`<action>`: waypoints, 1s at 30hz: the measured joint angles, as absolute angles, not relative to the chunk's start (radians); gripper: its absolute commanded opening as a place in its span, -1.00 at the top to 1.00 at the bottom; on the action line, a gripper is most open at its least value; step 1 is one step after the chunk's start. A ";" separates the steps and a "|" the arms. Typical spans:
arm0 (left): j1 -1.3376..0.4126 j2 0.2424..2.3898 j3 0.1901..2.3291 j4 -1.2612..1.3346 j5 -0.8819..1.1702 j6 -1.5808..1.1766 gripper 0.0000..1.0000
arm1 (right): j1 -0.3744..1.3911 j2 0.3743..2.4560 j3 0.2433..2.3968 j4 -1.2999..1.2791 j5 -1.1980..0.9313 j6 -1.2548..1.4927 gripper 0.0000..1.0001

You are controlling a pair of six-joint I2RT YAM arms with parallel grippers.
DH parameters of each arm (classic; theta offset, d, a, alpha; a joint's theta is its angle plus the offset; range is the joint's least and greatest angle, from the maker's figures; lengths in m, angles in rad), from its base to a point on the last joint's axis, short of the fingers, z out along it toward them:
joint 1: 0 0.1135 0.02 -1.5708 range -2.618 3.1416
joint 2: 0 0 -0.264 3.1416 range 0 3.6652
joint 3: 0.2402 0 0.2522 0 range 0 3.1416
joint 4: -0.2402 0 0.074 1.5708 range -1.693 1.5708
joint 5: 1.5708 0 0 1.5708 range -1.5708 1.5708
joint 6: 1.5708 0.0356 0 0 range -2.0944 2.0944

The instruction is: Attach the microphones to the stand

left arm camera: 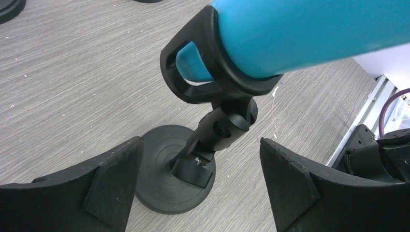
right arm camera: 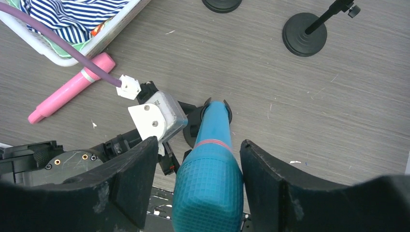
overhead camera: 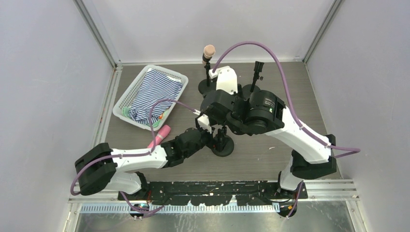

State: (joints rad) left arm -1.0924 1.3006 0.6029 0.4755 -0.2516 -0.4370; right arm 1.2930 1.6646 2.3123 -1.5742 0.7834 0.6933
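Observation:
The bright blue microphone (right arm camera: 210, 183) (left arm camera: 314, 34) has its handle pushed through the black clip (left arm camera: 212, 82) of the near stand (overhead camera: 223, 145) and leans steeply. My right gripper (right arm camera: 198, 145) is open around its mesh head, with a gap at the left finger. My left gripper (left arm camera: 200, 141) is open on either side of that stand's stem and round base (left arm camera: 159, 179), not touching them. The peach-beige microphone (overhead camera: 209, 50) stands in the back left stand. The pink microphone (overhead camera: 159, 135) (right arm camera: 67, 89) lies flat on the table beside the left arm.
A second stand (overhead camera: 255, 72) (right arm camera: 304, 31) with a bare clip stands at the back right. A white basket (overhead camera: 150, 67) (right arm camera: 106, 38) holding striped cloth sits at the back left. Purple cables arc over both arms. Walls enclose the table on three sides.

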 measured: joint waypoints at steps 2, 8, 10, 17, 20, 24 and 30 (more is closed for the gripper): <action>-1.092 1.303 0.603 0.477 -0.252 -0.437 -0.80 | 1.293 1.670 2.312 -1.576 0.783 0.696 -0.36; -1.091 1.309 0.603 0.484 -0.252 -0.437 -0.79 | 1.282 1.678 2.302 -1.579 0.780 0.701 -0.24; -1.090 1.311 0.603 0.485 -0.252 -0.437 -0.79 | 1.276 1.678 2.283 -1.579 0.773 0.704 -0.21; -1.085 1.316 0.603 0.491 -0.251 -0.437 -0.75 | 1.259 1.665 2.230 -1.576 0.764 0.710 0.20; -1.082 1.316 0.603 0.497 -0.251 -0.438 -0.79 | 1.258 1.648 2.210 -1.569 0.757 0.709 0.24; -1.072 1.316 0.591 0.536 -0.237 -0.445 -0.98 | 1.257 1.577 2.123 -1.526 0.725 0.666 0.40; -1.051 1.297 0.500 0.639 -0.169 -0.472 -0.96 | 1.255 1.347 1.873 -1.350 0.597 0.487 0.61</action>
